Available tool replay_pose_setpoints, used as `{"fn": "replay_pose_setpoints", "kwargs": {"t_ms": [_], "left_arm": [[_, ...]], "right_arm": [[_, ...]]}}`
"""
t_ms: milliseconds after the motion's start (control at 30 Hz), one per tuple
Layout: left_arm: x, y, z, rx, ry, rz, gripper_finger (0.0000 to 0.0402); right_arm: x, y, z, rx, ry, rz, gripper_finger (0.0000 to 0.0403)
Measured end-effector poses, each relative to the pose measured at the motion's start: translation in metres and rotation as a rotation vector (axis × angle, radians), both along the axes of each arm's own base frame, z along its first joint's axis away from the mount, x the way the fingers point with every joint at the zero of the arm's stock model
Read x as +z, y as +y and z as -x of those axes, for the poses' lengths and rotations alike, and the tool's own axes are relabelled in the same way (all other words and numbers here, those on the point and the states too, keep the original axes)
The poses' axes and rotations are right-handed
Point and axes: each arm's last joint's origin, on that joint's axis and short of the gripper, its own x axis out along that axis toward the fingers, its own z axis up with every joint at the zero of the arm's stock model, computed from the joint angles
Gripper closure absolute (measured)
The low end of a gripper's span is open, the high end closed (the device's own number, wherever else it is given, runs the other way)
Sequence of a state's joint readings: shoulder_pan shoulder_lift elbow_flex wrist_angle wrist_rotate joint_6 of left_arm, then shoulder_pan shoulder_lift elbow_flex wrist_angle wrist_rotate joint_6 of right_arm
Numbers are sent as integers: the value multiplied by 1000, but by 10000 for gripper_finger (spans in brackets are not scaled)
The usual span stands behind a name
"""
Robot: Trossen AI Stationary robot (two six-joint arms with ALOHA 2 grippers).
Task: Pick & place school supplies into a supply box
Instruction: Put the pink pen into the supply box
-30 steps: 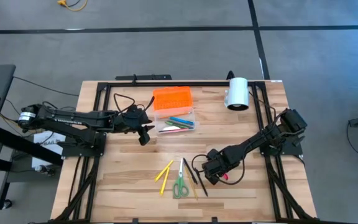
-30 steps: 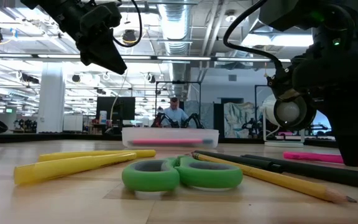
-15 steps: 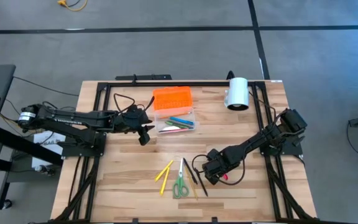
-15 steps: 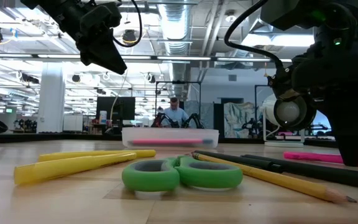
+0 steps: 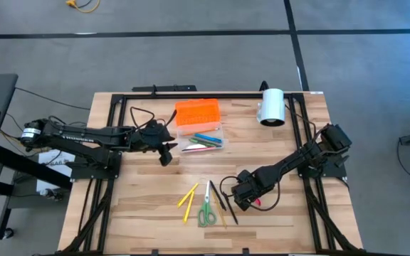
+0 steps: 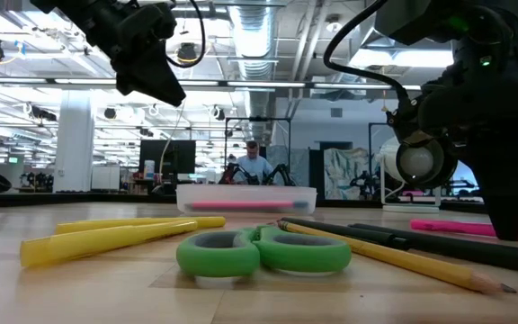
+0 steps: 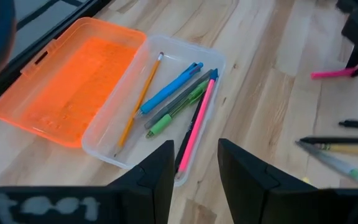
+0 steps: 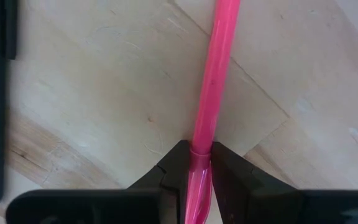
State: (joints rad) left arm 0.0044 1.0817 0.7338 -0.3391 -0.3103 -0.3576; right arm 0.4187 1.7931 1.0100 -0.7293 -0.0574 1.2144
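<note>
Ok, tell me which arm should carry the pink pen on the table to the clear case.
The right. Its gripper is already shut on the thin pink pen on the wooden table. The left gripper hangs open, empty, beside the clear plastic case.

My right gripper (image 5: 245, 204) sits at the table (image 5: 141, 206), a pen (image 8: 210, 74) between its fingers. Left of it lie scissors (image 5: 206, 211) and pencils (image 5: 187, 199). Behind them, the supply box (image 5: 201, 139) holds pens, my left gripper (image 5: 166, 158) beside it.
</note>
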Motion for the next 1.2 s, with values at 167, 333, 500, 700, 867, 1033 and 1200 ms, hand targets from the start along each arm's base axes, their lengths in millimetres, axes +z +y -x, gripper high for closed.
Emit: {"fn": "replay_pose_setpoints", "kwargs": {"t_ms": [167, 333, 500, 700, 867, 1033, 1200], "left_arm": [[0, 0, 0, 42, -23, 52, 290], [0, 1, 0, 64, -22, 36, 290], [0, 1, 0, 86, -30, 49, 290], [0, 1, 0, 85, -30, 49, 290], [0, 1, 0, 85, -29, 49, 290], [0, 1, 0, 86, -29, 49, 290], [0, 1, 0, 86, -29, 48, 290]], "right_arm": [[0, -1, 0, -2, 0, 0, 349], [0, 0, 0, -1, 0, 0, 349], [0, 0, 0, 0, 0, 0, 352], [0, 0, 0, 9, -4, 2, 377], [1, 0, -1, 9, -12, 4, 382], [1, 0, -1, 11, -12, 4, 374], [2, 0, -2, 33, -13, 8, 385]]}}
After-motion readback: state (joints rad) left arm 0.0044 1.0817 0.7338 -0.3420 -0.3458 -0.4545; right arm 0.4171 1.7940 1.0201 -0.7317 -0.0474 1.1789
